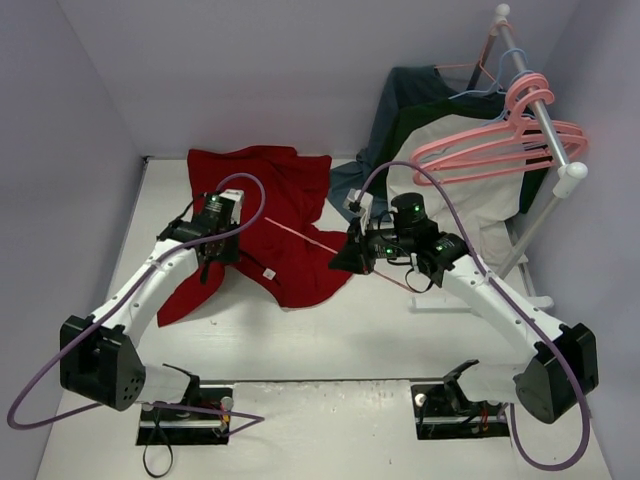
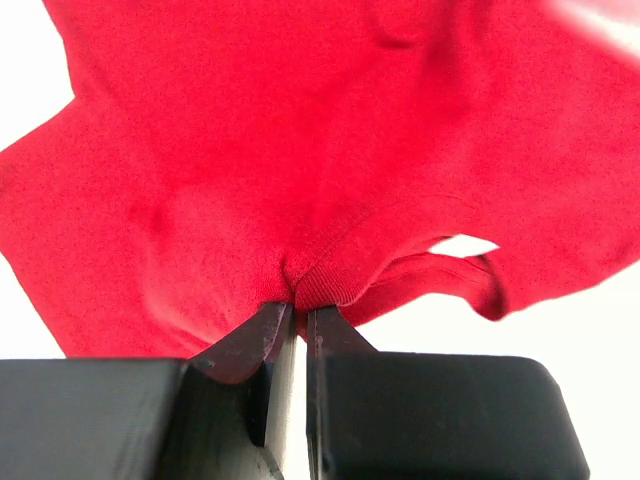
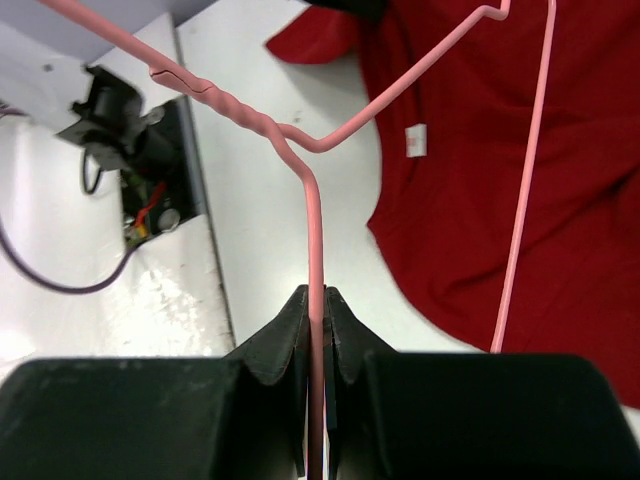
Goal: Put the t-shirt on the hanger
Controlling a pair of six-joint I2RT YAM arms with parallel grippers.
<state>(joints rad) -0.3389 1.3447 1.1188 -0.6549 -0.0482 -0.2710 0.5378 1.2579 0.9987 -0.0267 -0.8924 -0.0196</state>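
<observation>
The deep-red t-shirt [image 1: 275, 215] lies crumpled on the white table, its white neck label [image 1: 268, 272] near its front edge. My left gripper [image 1: 212, 260] is shut on a ribbed edge of the t-shirt [image 2: 300, 150], bunching the cloth between its fingertips [image 2: 300, 305]. My right gripper [image 1: 338, 262] is shut on the wire of a salmon-pink hanger [image 1: 300, 236], held low over the shirt's right part. In the right wrist view the hanger [image 3: 313, 220] runs up from between the fingertips [image 3: 318, 300], with the t-shirt [image 3: 480, 200] beneath it.
A white garment rack [image 1: 545, 120] stands at the back right with several pink hangers [image 1: 500, 150] and a thin blue hanger [image 1: 495, 80]. A dark blue-grey garment [image 1: 410, 95] and a cream-and-dark-green garment [image 1: 470, 205] hang there, close behind my right arm.
</observation>
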